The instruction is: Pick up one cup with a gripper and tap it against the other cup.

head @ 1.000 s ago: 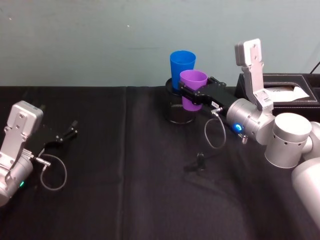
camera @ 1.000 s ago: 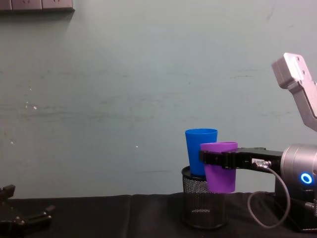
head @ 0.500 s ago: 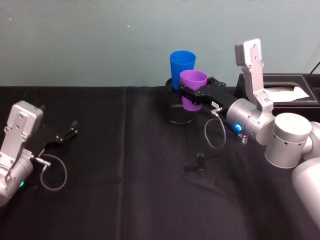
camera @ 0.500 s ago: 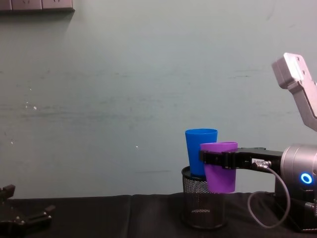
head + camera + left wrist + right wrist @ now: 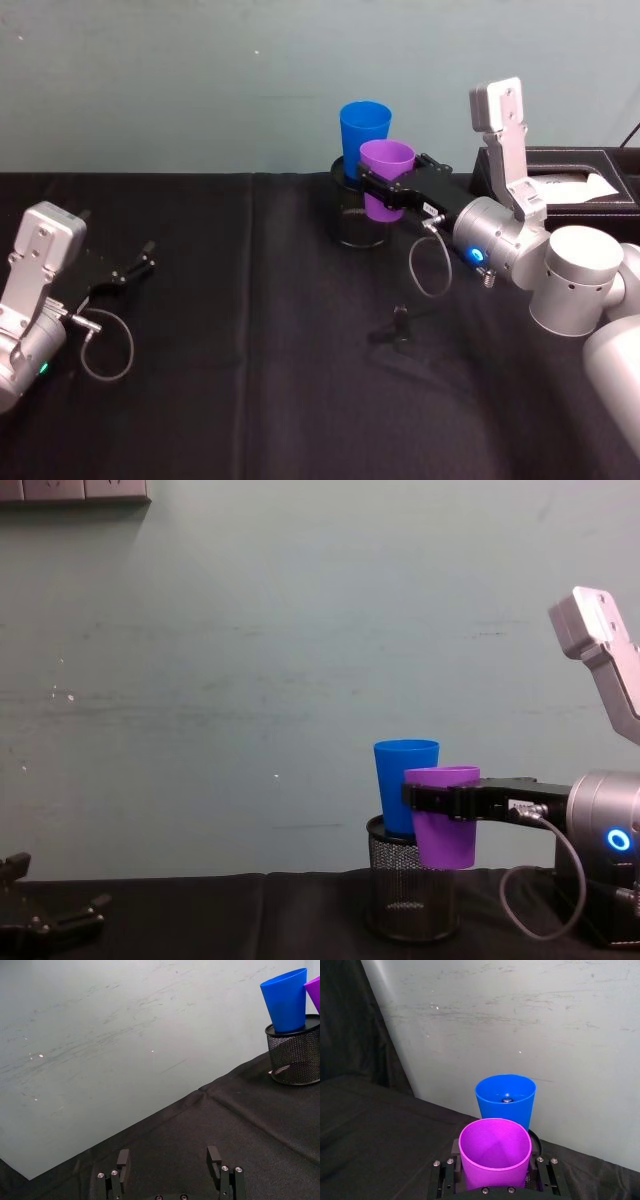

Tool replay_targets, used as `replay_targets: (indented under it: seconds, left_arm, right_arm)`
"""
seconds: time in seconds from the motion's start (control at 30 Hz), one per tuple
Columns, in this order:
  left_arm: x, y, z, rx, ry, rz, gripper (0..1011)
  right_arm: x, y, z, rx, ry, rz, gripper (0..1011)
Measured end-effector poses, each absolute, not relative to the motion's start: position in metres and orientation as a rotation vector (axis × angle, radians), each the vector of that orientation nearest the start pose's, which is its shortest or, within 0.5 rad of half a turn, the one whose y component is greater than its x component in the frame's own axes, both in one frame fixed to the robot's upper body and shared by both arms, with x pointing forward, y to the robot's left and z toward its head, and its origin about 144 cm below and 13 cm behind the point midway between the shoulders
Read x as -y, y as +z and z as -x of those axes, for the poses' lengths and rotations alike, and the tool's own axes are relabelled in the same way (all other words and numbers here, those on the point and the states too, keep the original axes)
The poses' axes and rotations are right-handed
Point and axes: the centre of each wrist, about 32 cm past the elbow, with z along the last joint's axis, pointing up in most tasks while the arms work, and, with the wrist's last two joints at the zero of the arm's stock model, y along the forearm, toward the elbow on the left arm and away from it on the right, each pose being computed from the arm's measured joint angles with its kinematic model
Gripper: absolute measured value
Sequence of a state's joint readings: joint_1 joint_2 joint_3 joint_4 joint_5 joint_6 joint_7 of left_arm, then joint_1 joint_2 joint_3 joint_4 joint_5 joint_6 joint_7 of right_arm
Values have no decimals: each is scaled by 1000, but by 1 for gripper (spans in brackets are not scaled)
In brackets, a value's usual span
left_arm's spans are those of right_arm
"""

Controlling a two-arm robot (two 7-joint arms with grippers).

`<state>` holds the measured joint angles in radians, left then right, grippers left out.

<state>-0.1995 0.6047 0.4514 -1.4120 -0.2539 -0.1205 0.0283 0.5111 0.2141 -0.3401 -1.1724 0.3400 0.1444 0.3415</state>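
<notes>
Jaws of the right gripper [image 5: 386, 192] are clamping the purple cup [image 5: 386, 158], raised beside the blue cup [image 5: 362, 125] in the mesh holder [image 5: 352, 228] near the far edge of the tabletop [image 5: 250, 390]; the left gripper [image 5: 140, 264] is idling near the left edge, jaws apart.

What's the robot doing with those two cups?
The right gripper is shut on the purple tumbler and holds it up in the air, close against the blue tumbler. The blue one stands in a black mesh holder. I can't tell whether the cups touch. The left gripper is open, low over the black table on the robot's left.
</notes>
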Motion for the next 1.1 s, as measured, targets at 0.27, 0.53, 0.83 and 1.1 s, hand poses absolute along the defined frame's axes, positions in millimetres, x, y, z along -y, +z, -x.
replay_targets:
  seconds: [0.27,0.53,0.83,1.1]
  left_arm:
    - [-310,1140,-489,285,1248,-305,1000]
    - [-310,1140,-489,285,1248,-305,1000]
    - [-310,1140,-489,285,1248,-305,1000]
    - [-310,1140,-489,285,1248,-305,1000]
  right_arm:
    - [219,1200,-590,-80,-1009,78,734]
    - [219,1200,-590,-80,-1009,78,734]
    - [219,1200,-590,-80,-1009,78,734]
    - [219,1200,-590,-80,-1009,78,734]
